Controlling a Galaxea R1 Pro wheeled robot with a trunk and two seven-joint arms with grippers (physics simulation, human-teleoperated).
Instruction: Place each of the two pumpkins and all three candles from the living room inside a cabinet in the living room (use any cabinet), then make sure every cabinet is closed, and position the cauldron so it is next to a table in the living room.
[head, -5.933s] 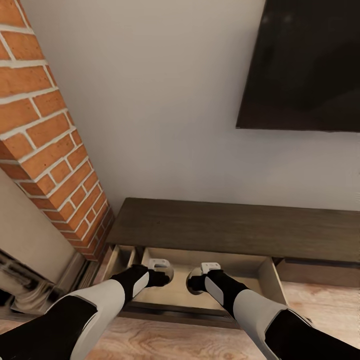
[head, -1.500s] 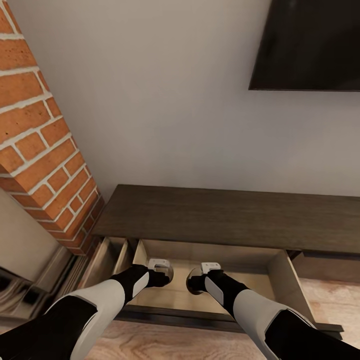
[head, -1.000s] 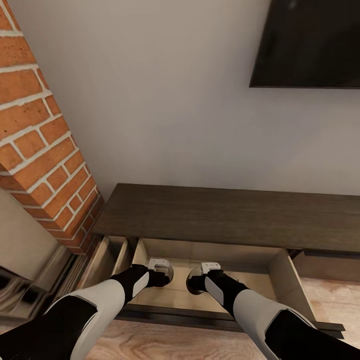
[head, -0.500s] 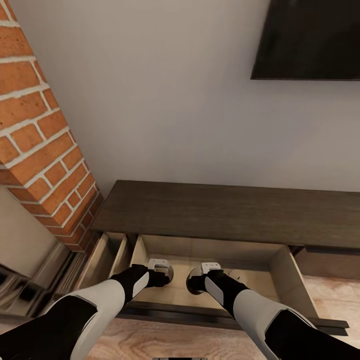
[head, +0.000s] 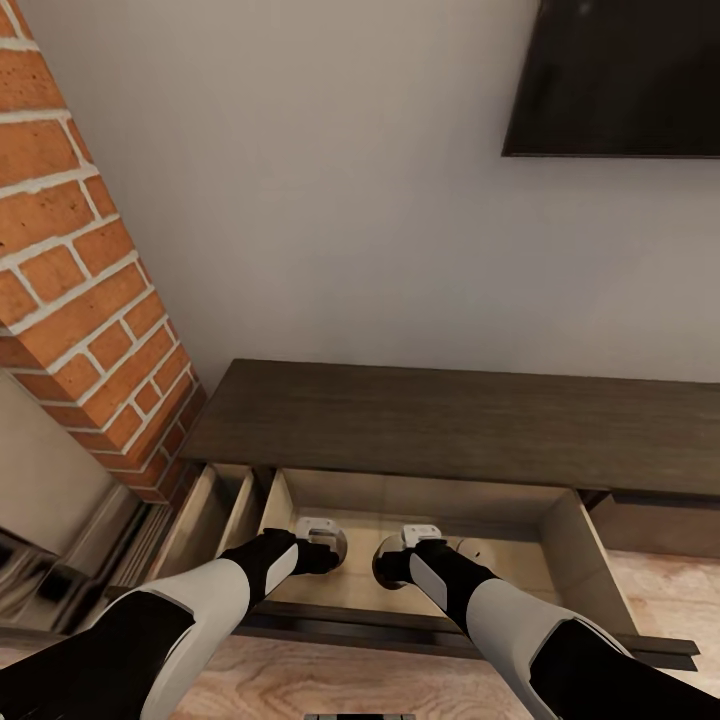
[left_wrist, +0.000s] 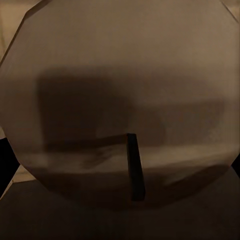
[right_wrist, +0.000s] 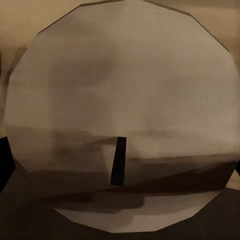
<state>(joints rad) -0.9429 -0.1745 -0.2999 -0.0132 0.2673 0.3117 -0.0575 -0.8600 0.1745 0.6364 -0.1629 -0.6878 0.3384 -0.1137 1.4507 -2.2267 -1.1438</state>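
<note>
Showing: the long low dark-brown cabinet (head: 460, 425) against a pale wall, seen from the head camera.
Drawer: one wide drawer (head: 560, 535) is pulled out toward the robot, its pale beige inside exposed; a narrower compartment (head: 215, 505) stands open just to its left.
Left gripper (head: 322, 537): held down inside the open drawer, above its beige floor; the wrist hides the fingers, so I cannot tell whether the jaws are parted or closed.
Right gripper (head: 408, 545): also down inside the drawer, just beside the left gripper; jaw state likewise cannot be told.
Candle, left wrist view (left_wrist: 120, 90): a pale, flat, many-sided disc with a short dark wick (left_wrist: 135, 167), very close to the lens and in shadow.
Candle, right wrist view (right_wrist: 125, 125): a similar pale disc with a dark wick (right_wrist: 118, 161), close to the lens.
Pale round edge (head: 468, 549): shows just beside the right wrist on the drawer floor; too hidden to identify.
Surroundings: brick column (head: 80, 270) at left, dark screen (head: 620, 75) on the wall, wood floor (head: 330, 685).
</note>
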